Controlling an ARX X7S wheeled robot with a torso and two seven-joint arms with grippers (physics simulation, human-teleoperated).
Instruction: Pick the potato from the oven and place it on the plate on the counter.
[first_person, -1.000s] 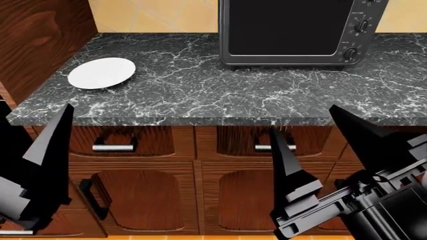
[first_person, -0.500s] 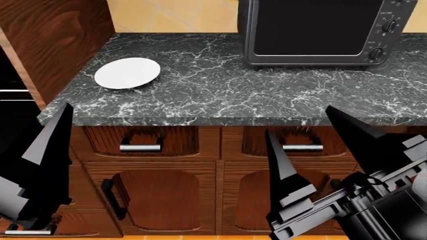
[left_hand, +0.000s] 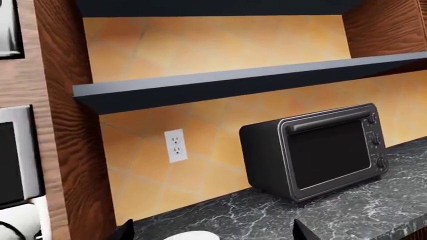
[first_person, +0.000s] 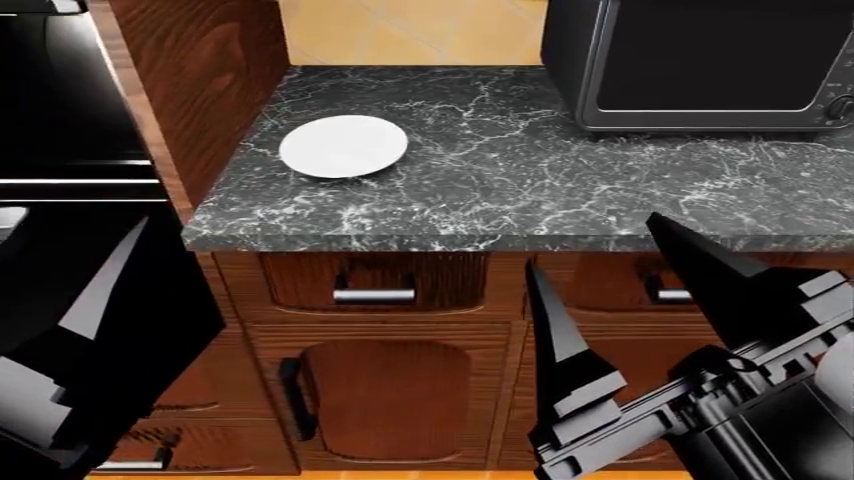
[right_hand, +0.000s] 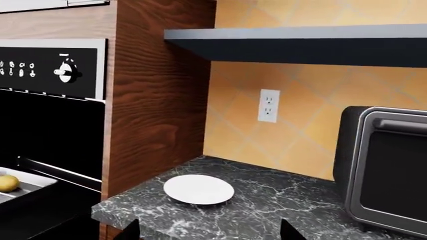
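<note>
No writing is readable on the oven (right_hand: 53, 70); both jaws stand apart.

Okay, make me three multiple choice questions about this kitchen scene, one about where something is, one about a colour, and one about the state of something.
1. Where is the potato?
A. on the plate
B. on the grey tray in the oven
C. in the right gripper

2. What colour is the plate?
A. white
B. blue
C. yellow

3. How is the right gripper in the head view?
A. shut on the potato
B. shut on the plate
C. open and empty

Answers:
1. B: the right wrist view shows the potato lying on the tray inside the dark cavity of the oven.
2. A: the plate is plain white against the dark marble counter.
3. C: its two fingers stand well apart in front of the drawers, with nothing between them.
</note>
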